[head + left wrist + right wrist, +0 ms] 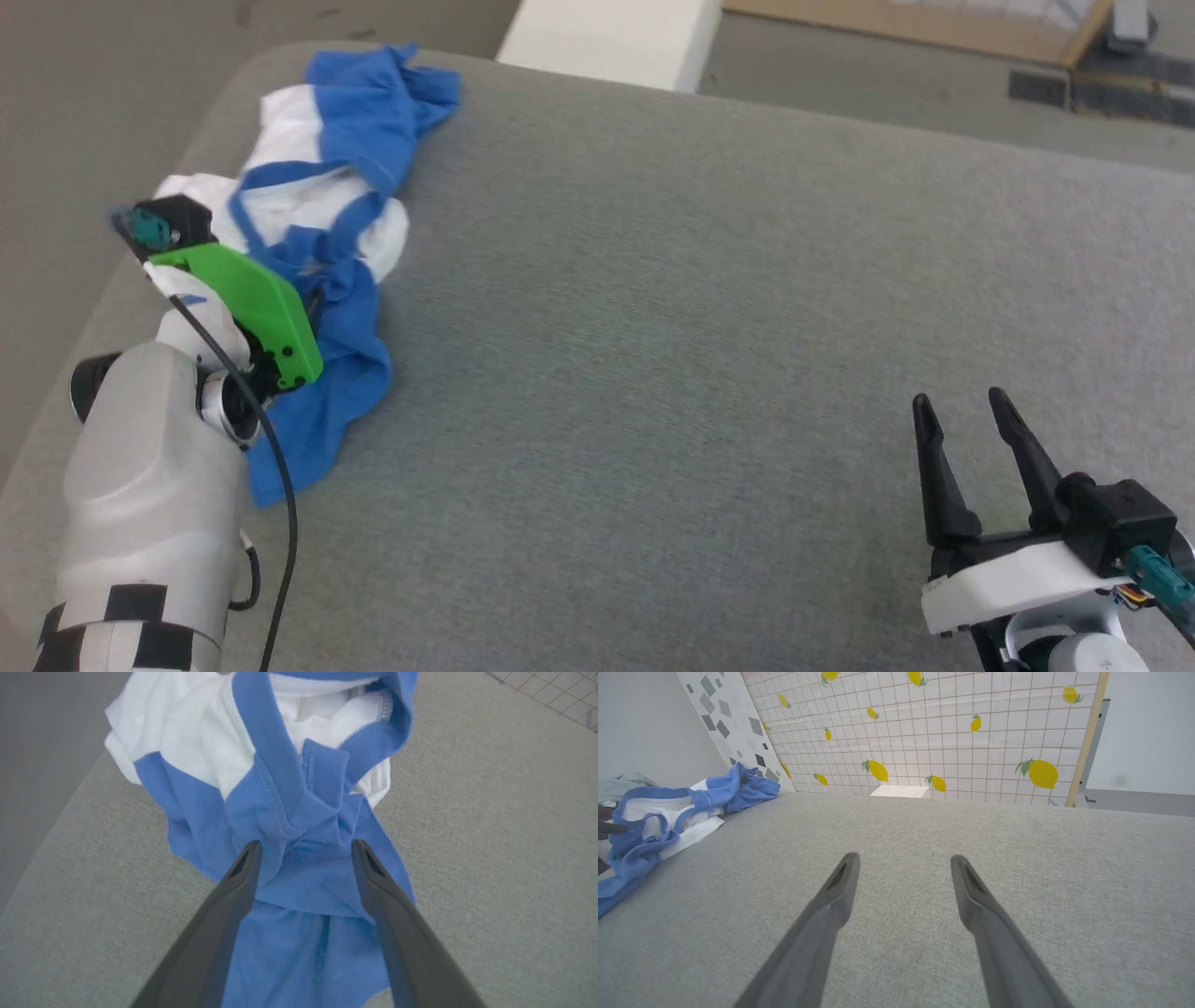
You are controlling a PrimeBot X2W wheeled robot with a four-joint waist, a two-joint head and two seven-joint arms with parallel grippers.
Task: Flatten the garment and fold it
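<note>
Thin white shirt with bright blue sleeves and neckband [317,201]: crumpled in a heap at the left edge of the grey fabric-covered counter [700,327], reaching toward the far left corner. Left pincer [306,847]: fingers spread, straddling a bunched blue fold at the heap's near end, nothing gripped. Right pincer [962,399]: released, fingers apart, over bare counter at near right, well apart from the shirt.

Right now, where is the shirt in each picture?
Head view: the shirt is at the upper left, bunched up.
Left wrist view: the shirt is in the middle, running from the top edge down between the open left fingers.
Right wrist view: the shirt is at the far left edge.
Shared landmark: the grey pad it lies on.
</note>
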